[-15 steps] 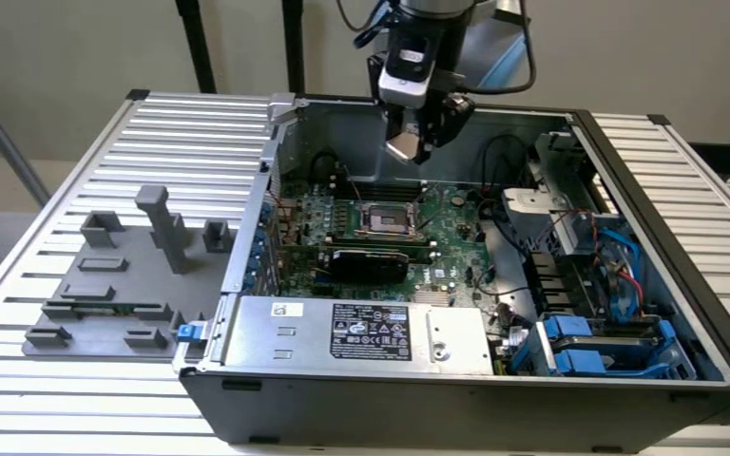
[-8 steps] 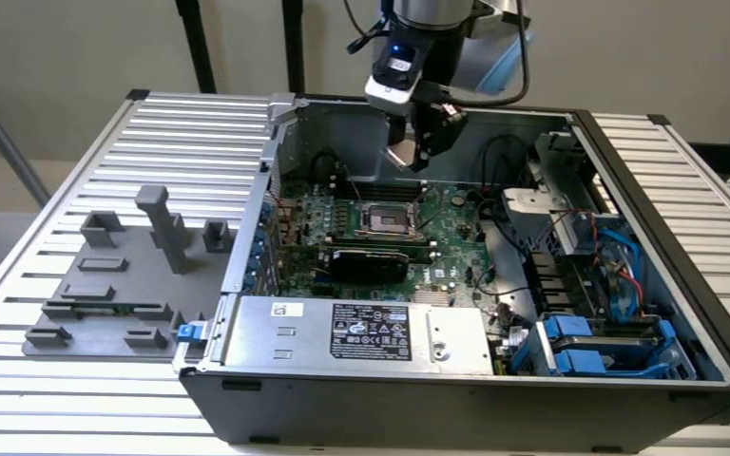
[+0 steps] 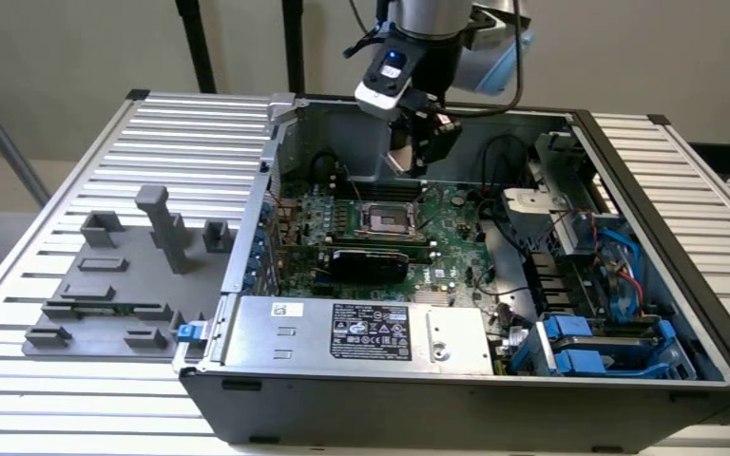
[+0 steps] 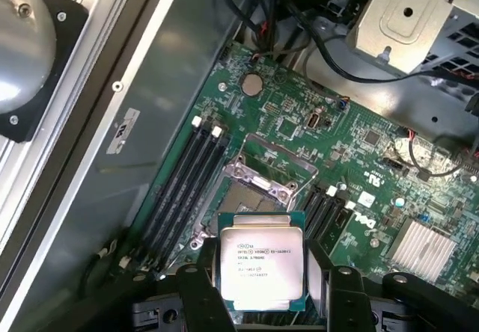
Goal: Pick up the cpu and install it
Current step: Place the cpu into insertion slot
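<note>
The cpu (image 4: 261,268), a flat square chip with a silvery printed top and a green edge, sits between my gripper's (image 4: 262,291) two black fingers (image 4: 203,283), which are shut on its opposite sides. It hangs above the green motherboard (image 4: 352,145), just short of the open metal-framed socket (image 4: 258,186). In the exterior view my gripper (image 3: 420,160) hovers inside the open computer case, over the back part of the board and a little behind the socket (image 3: 384,220).
A silver labelled power-supply box (image 3: 365,332) fills the case's front. Blue drive bays (image 3: 600,347) and cables lie toward the exterior view's right. Black memory slots (image 4: 183,190) flank the socket. A grey fixture plate (image 3: 111,285) lies on the slatted table outside the case.
</note>
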